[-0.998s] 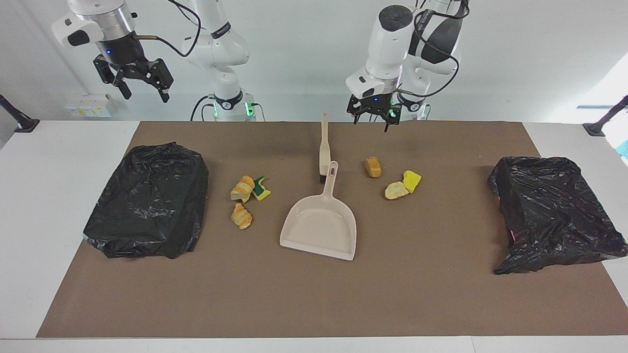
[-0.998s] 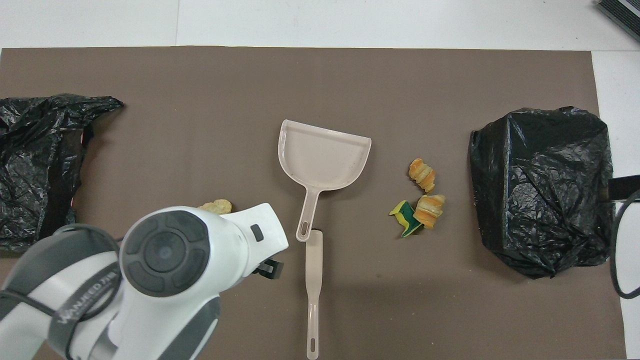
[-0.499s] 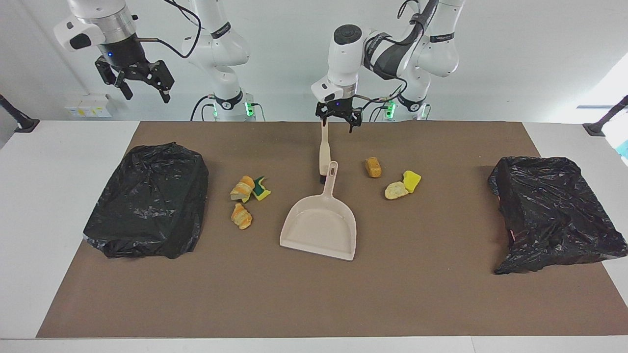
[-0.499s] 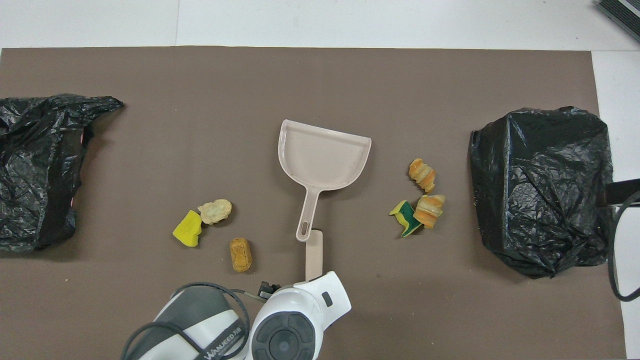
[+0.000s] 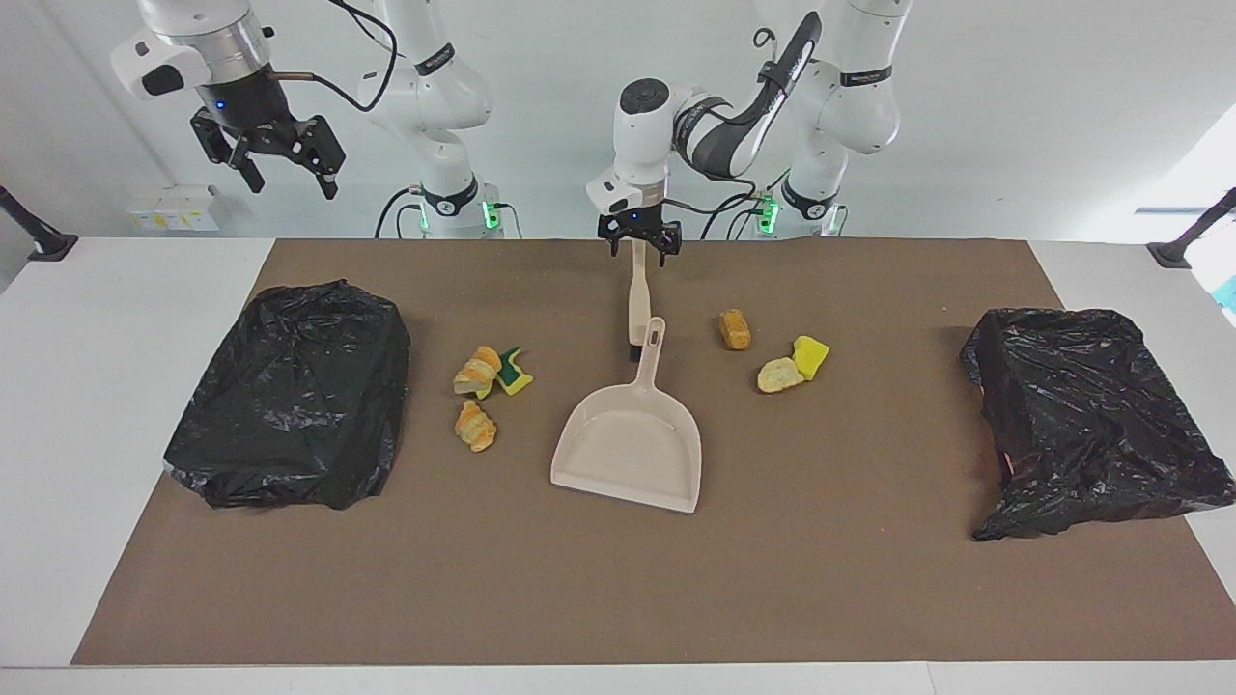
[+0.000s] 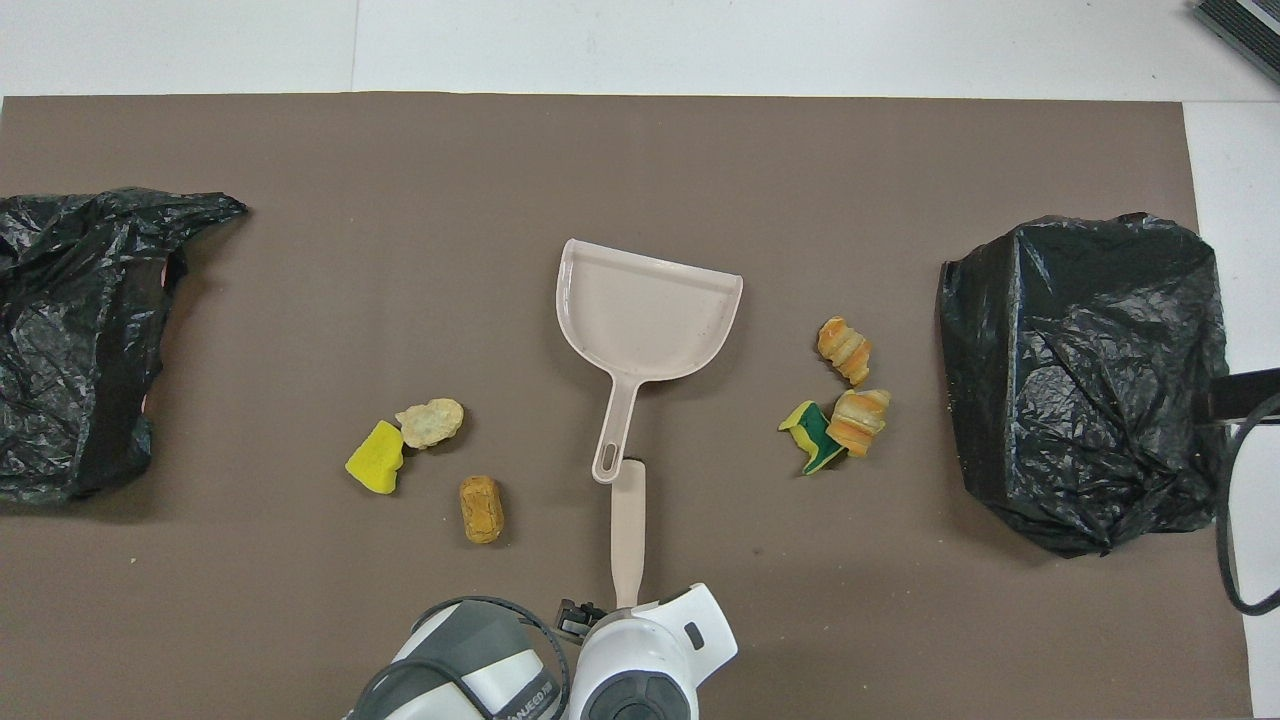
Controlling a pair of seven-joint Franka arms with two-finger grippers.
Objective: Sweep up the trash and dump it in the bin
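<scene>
Facing view: left gripper open, straddling brush handle tip; right gripper open, waiting high by far table edge.

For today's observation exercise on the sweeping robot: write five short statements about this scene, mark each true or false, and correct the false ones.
1. The left gripper is over the end of the brush handle nearest the robots. True.
2. The dustpan already holds a scrap. False: its tray is empty.
3. The right gripper carries the dustpan. False: it is open and empty, raised at the right arm's end of the table.
4. Trash lies on both sides of the dustpan: a yellow sponge piece toward the left arm's end, a bread-like chunk toward the right arm's end. True.
5. Only one black bag is on the table. False: a black bag lies at each end.
</scene>
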